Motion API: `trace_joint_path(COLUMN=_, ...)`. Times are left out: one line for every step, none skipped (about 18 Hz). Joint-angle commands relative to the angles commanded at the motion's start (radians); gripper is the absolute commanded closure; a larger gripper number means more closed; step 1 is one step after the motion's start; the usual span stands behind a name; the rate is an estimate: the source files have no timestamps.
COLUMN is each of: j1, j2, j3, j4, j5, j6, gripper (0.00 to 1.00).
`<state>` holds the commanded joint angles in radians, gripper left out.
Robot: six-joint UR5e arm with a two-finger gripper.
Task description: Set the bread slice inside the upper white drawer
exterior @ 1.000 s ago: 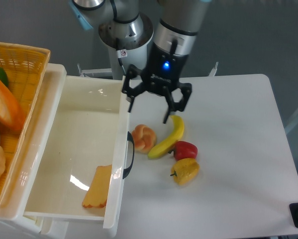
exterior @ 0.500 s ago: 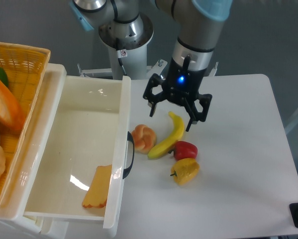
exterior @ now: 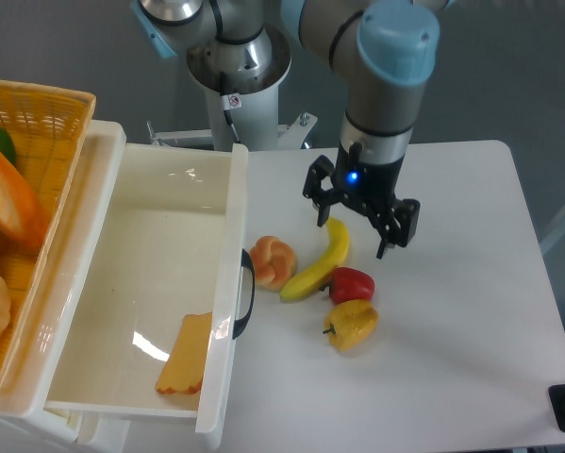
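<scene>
The upper white drawer [exterior: 122,283] stands pulled open, the bread slice [exterior: 187,354] lying flat in its near right corner by the handle; the gripper [exterior: 356,234], fingers spread and holding nothing, has swung rightward away from the drawer over the past second and now hangs above the banana [exterior: 320,260] on the table [exterior: 452,311]; the placement looks complete, the arm coming down toward the foods on the table

A white rounded-corner table [exterior: 461,311] carries four toy foods; a curved yellow banana [exterior: 320,262] lies just below the black two-finger gripper [exterior: 355,232]; a round orange-brown bun [exterior: 273,261] sits to the gripper's lower left; a red pepper [exterior: 352,283] and a yellow pepper [exterior: 352,324] lie below it, touching each other.
</scene>
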<state>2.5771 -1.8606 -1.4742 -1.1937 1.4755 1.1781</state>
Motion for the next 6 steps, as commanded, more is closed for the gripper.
trace_joint_path(j1=-0.006, j2=-0.011, j3=0.005, j4=0.014, j5=0.026, j6=0.0, gripper=0.0)
trace_joint_path(j1=-0.011, j2=-0.017, j3=0.008, j4=0.016, j5=0.052, j6=0.0, gripper=0.0)
trace_joint_path(j1=-0.012, j2=-0.026, j3=0.009, j4=0.016, j5=0.072, j6=0.005, gripper=0.0)
trace_joint_path(j1=-0.014, j2=-0.035, j3=0.011, j4=0.017, j5=0.078, j6=0.006, gripper=0.0)
trace_joint_path(j1=-0.014, j2=-0.042, j3=0.011, j4=0.022, j5=0.078, j6=0.008, gripper=0.0)
trace_joint_path(j1=-0.012, j2=-0.051, j3=0.011, j4=0.025, j5=0.078, j6=0.008, gripper=0.0)
